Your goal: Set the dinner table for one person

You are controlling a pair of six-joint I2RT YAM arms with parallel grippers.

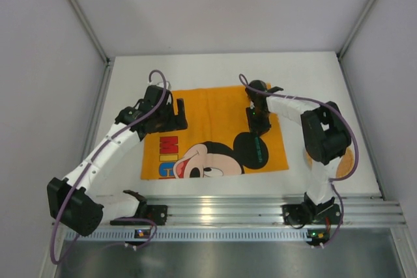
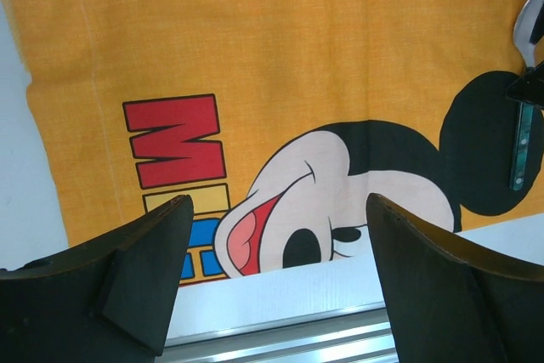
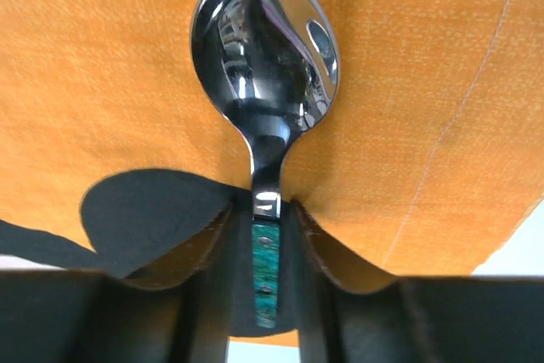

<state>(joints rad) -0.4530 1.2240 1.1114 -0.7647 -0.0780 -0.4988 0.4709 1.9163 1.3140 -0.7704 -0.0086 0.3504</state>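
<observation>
The white tabletop (image 1: 215,69) runs out in front of both arms, with an orange Mickey Mouse cloth (image 1: 208,105) spread flat across its middle. The left gripper (image 2: 279,203) hangs over the cloth's left side, spread wide and empty. The right gripper (image 3: 263,207) brackets the green handle of a spoon (image 3: 263,48) on the cloth's right part, bowl up, with a dark sliver either side: let go, not clamped.

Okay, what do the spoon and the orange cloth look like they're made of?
Spoon: bowl looks like polished steel, mirror reflections; handle a green marbled inlay, maybe resin. Orange cloth: matte woven fabric, visible weave and stitching, printed Mickey Mouse.
</observation>
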